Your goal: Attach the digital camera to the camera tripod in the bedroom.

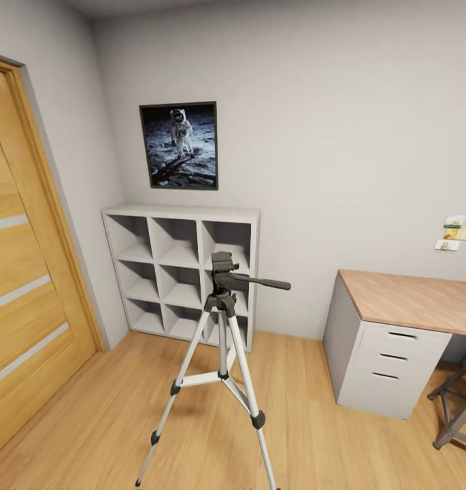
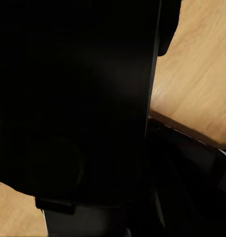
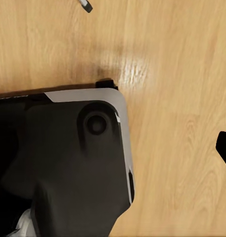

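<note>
Now facing the tripod (image 1: 222, 361), standing upright on the wood floor (image 1: 314, 422) in the bedroom, just in front of the white cube shelf (image 1: 181, 269), with the astronaut poster (image 1: 179, 145) above it. Tripod head bare, long handle pointing toward the desk (image 1: 413, 299); nothing mounted on top. To one side an oak door (image 1: 22, 286); beside the desk, part of a stool (image 1: 457, 401).

Camera nowhere to be picked out with any certainty. From the left wrist, mostly a dark mass close to the lens against floorboards; could be the robot's own body, could be something carried, cannot tell which. From the right wrist, a black and grey rounded part of the robot over the floor, and far off a tripod foot (image 3: 85, 5). Neither set of fingers clear enough to judge how far apart, or whether anything sits between them.

Seemingly the approach step, with the mount not yet started. Next: get the camera in sight, bring it above the tripod head, level it, and lower it squarely onto the plate without knocking the legs.
</note>
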### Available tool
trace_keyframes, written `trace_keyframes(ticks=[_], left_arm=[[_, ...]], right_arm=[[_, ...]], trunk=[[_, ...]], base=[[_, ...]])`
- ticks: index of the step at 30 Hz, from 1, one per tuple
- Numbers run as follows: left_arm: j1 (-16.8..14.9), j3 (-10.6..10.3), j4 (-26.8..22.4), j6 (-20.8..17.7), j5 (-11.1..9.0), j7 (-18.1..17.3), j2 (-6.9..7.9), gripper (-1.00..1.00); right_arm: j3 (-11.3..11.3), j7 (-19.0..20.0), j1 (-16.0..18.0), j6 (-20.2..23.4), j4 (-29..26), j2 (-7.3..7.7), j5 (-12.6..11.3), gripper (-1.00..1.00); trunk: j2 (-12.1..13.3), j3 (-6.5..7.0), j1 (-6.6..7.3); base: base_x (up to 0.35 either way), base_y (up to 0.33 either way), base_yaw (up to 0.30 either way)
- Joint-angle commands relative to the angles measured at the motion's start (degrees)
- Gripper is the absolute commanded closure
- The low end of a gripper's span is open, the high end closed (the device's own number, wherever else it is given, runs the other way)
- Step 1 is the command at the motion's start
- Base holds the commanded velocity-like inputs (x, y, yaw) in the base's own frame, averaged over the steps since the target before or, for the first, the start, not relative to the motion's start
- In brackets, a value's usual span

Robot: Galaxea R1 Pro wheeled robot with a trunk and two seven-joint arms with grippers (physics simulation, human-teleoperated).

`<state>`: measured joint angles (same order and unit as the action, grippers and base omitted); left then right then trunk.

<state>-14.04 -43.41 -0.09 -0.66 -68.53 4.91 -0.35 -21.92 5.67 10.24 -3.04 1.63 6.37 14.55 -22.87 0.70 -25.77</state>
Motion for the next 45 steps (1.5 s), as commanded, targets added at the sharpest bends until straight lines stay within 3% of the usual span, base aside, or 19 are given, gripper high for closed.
trace_keyframes(ticks=[1,6,26,29,31,35,45], left_arm=[[0.0,-0.5,0.0,0.0,-0.4,1.2,-0.31,1.00],[0.0,-0.5,-0.1,0.2,-0.5,2.8,-0.71,1.00],[0.0,-0.5,-0.1,0.4,-0.3,3.0,-0.77,1.00],[0.0,-0.5,-0.1,0.3,-0.2,1.7,-0.62,1.00],[0.0,-0.6,-0.1,0.0,-0.4,-1.6,-0.42,1.00],[0.0,-0.6,0.0,-0.3,-0.4,-4.9,-0.16,1.00],[0.0,-0.6,0.0,0.1,-0.5,-5.3,-0.09,1.00]], right_arm=[[-0.5,0.1,0.0,-0.3,0.2,0.04,0.5,-1.00],[-0.5,0.2,0.0,-0.3,0.2,0.04,0.5,-1.00],[-0.5,0.4,0.0,-0.3,0.2,0.04,0.7,-1.00],[-0.4,0.7,0.0,0.0,0.2,0.04,1.2,-1.00],[-0.4,0.9,0.0,1.6,0.2,0.04,3.1,-1.00],[-0.5,1.3,0.0,3.9,0.2,-0.02,6.0,-1.00],[-0.5,1.3,0.0,4.0,0.2,-0.05,6.6,-1.00]], trunk=[[0.0,-0.11,-0.02],[0.0,-0.57,-0.02],[0.0,-2.42,-0.02],[0.0,-2.69,-0.02],[0.0,-2.88,-0.02],[0.0,-3.24,-0.02],[0.0,-4.17,-0.02]], base=[[0.000,0.000,0.000],[0.000,0.000,0.000],[0.000,0.000,0.000],[0.000,0.000,0.000],[0.000,0.000,0.000],[0.000,0.000,0.000],[0.000,0.000,0.000]])
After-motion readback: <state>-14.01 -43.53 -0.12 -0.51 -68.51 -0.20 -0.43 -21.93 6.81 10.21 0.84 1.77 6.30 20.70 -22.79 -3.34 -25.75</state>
